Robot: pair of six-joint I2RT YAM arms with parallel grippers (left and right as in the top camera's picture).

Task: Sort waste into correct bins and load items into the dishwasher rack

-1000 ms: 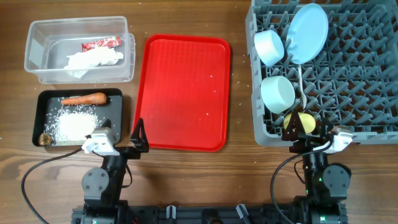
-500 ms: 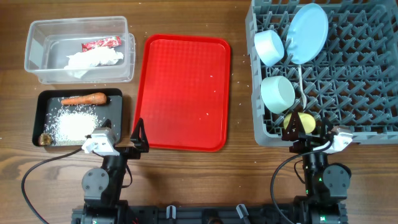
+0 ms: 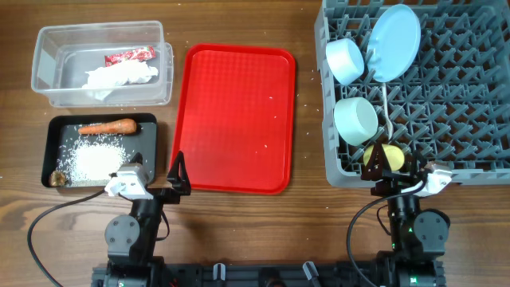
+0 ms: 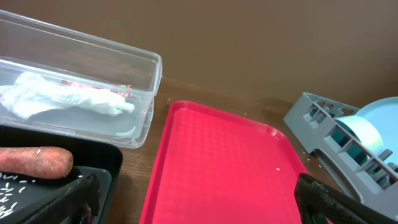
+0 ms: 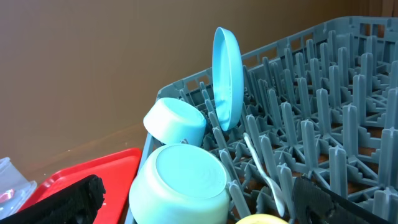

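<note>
Left gripper [image 4: 199, 198] and right gripper [image 5: 199, 202] stay spread and empty; nothing has moved. Waste [image 3: 119, 77] lies in clear tub [image 3: 100, 30] and black tray [image 3: 46, 155] left of the red tray [image 3: 239, 119], dishes [image 3: 396, 32] in the dishwasher rack [image 3: 462, 96] right of it: seemingly finished.

Bright, even light falls from above on the wooden surface [image 3: 239, 231]. Only thin, soft shadows show along the lower edges of the red tray [image 3: 235, 119] and the dishwasher rack [image 3: 446, 96]. Faint glints mark the clear tub [image 3: 37, 76] rim. Overhead detail is crisp. In the wrist views the left pincer's fingers [image 4: 336, 198] and right pincer's fingers [image 5: 62, 200] are dark and blurred at the bottom corners. The close pale green bowl [image 5: 177, 183] looks slightly soft.
</note>
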